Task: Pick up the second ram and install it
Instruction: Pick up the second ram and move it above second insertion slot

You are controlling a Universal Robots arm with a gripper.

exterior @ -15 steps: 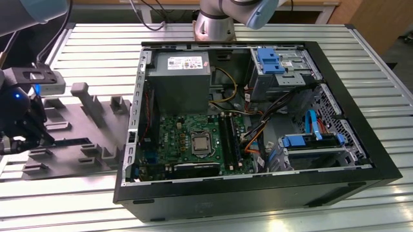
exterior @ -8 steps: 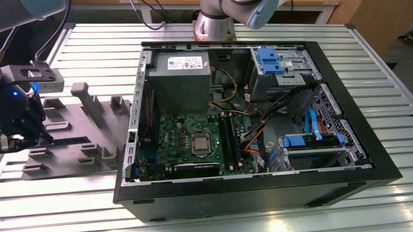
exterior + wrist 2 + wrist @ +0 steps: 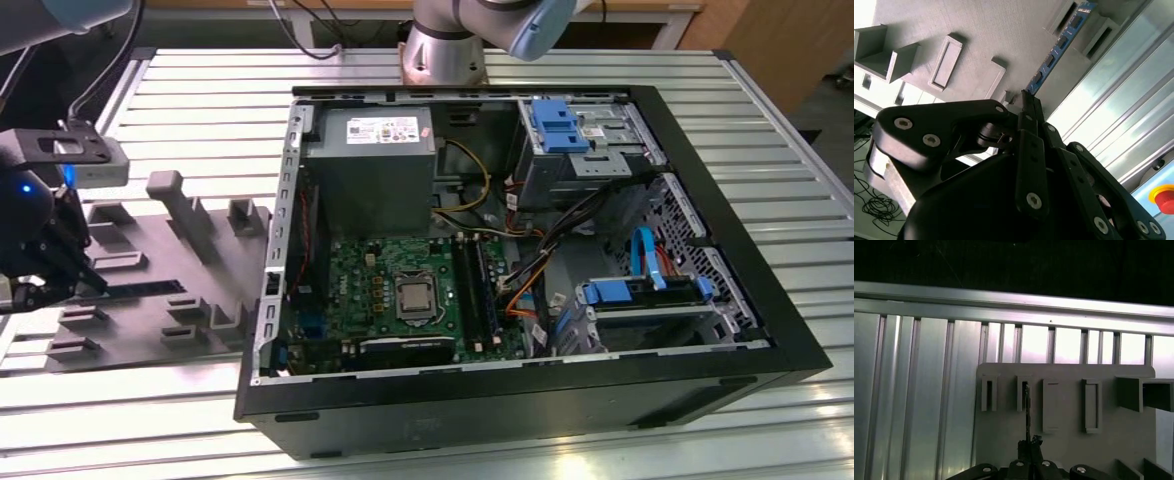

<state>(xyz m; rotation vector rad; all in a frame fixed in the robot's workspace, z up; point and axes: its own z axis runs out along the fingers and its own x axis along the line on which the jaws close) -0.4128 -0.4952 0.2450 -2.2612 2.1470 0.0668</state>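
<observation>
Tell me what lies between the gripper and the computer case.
In the exterior view, the grey holder block lies between the gripper and the computer case, with the ram stick held above it in the gripper.

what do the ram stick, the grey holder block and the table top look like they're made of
Second ram: likely fibreglass circuit board, glossy blue face carrying a row of black chips.
Grey holder block: probably moulded or printed plastic, going by the matte, uniform grey and blocky posts.
Table top: looks like aluminium, with silver ribbed slats that catch bright reflections.
</observation>
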